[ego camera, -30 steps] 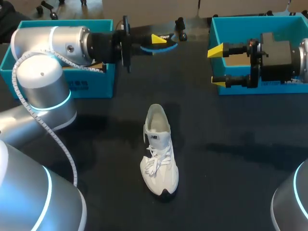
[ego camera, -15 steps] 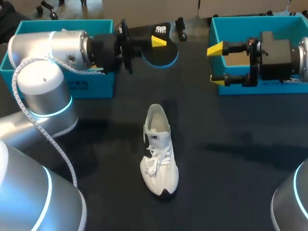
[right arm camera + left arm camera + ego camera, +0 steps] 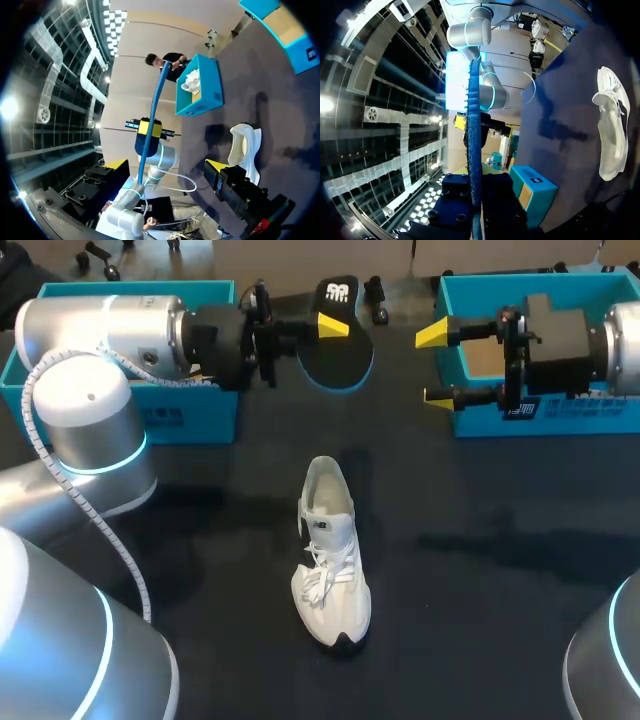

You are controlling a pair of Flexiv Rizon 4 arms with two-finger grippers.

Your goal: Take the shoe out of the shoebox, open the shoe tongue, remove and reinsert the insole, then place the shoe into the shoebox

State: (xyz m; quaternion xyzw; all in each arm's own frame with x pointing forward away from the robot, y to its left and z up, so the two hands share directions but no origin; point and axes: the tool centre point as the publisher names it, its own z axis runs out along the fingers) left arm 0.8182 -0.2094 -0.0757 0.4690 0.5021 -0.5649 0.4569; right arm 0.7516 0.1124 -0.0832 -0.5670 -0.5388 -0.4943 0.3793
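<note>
In the middle of the dark table (image 3: 500, 590) the white shoe (image 3: 332, 560) stands upright on its sole, with its toe toward the near edge and its heel toward the far side. Its laces are loose and nothing touches it. Well beyond it, over the far part of the table, the left gripper (image 3: 333, 328) is clamped on the insole (image 3: 340, 360) (dark on its face, blue along its edge). It holds the insole up clear of the table, between the two blue boxes. In the left wrist view the insole runs edge-on straight out from between the black fingers. The right gripper (image 3: 435, 365) hangs at the near corner of the right box (image 3: 610, 420), its fingers spread wide with nothing between them. It points toward the insole but stays apart from it. In the right wrist view the insole shows edge-on ahead of the spread yellow tips, with the shoe off to one side on the table. The left arm crosses in front of the left box (image 3: 190, 415).
</note>
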